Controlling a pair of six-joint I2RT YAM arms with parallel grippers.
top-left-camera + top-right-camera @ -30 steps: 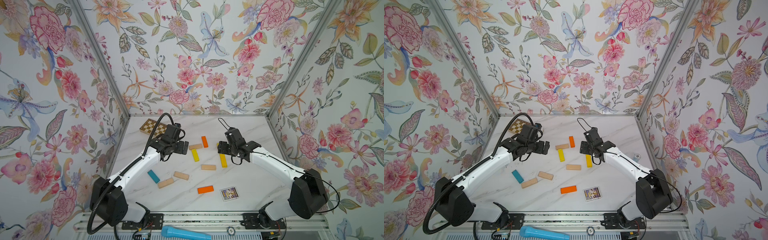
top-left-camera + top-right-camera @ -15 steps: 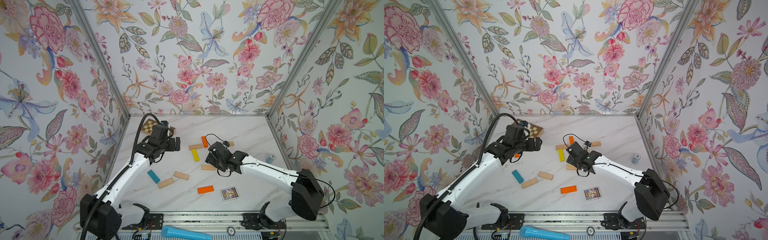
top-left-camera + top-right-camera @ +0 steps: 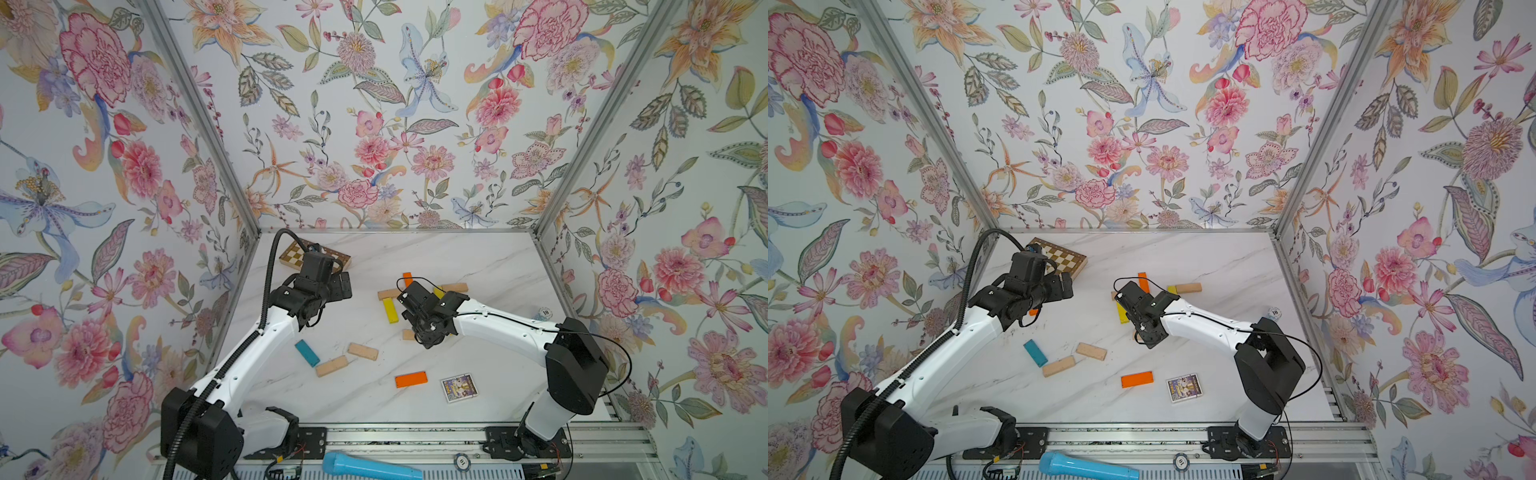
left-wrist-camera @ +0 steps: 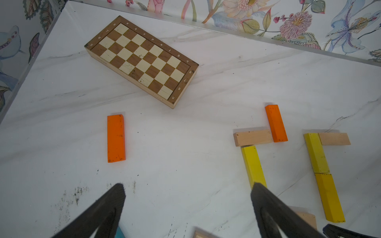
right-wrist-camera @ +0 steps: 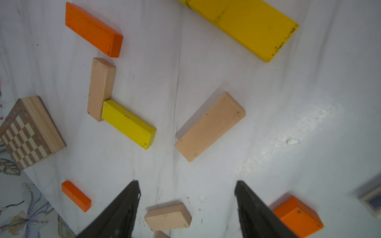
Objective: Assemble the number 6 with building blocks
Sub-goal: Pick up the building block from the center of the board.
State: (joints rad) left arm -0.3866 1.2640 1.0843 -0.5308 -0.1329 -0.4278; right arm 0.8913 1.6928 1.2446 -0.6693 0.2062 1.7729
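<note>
right pincer [image 5: 187,183] open and empty, beige block [image 5: 210,126] just ahead, left pincer [image 4: 188,185] open, orange block [image 4: 116,138] ahead

The table [image 4: 185,144] top is smooth and a bit shiny, white like marble, with dark scuff marks. The beige block [image 5: 210,126] is bare wood, dull, and you can see its grain. The yellow block [image 5: 128,123] and orange block [image 4: 116,138] are painted, with paint chipped at the edges. The chequered board [image 4: 142,59] is wood. The fingers [image 5: 121,210] of the right gripper [image 5: 187,182] look black, dull and rough. The corner post [image 3: 203,124] is grey metal
</note>
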